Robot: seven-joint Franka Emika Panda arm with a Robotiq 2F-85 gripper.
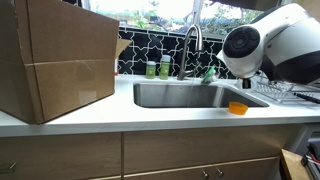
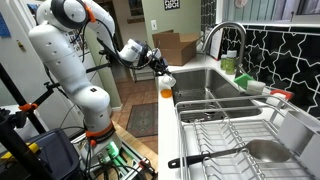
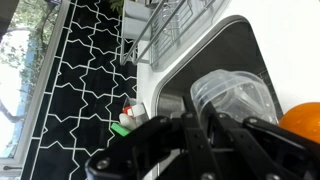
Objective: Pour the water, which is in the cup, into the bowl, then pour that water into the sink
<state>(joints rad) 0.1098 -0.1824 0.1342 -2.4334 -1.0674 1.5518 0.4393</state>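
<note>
The clear cup (image 3: pixel 238 92) sits between my gripper's (image 3: pixel 208 113) black fingers, which are shut on it. In an exterior view the gripper (image 2: pixel 160 68) holds the cup (image 2: pixel 169 78) just above the small orange bowl (image 2: pixel 166 94), which rests on the white counter at the sink's near corner. In the wrist view the bowl (image 3: pixel 305 120) shows at the right edge, beside the cup. The steel sink (image 1: pixel 185 95) lies behind the bowl (image 1: pixel 237 107). There my white arm link (image 1: pixel 275 45) covers the gripper and the cup. No water can be made out.
A large cardboard box (image 1: pixel 55 55) stands on the counter beside the sink. Green bottles (image 1: pixel 157 68) and the curved faucet (image 1: pixel 190 45) stand behind the basin. A wire dish rack (image 2: pixel 235 135) holding a large spoon fills the counter on the sink's other side.
</note>
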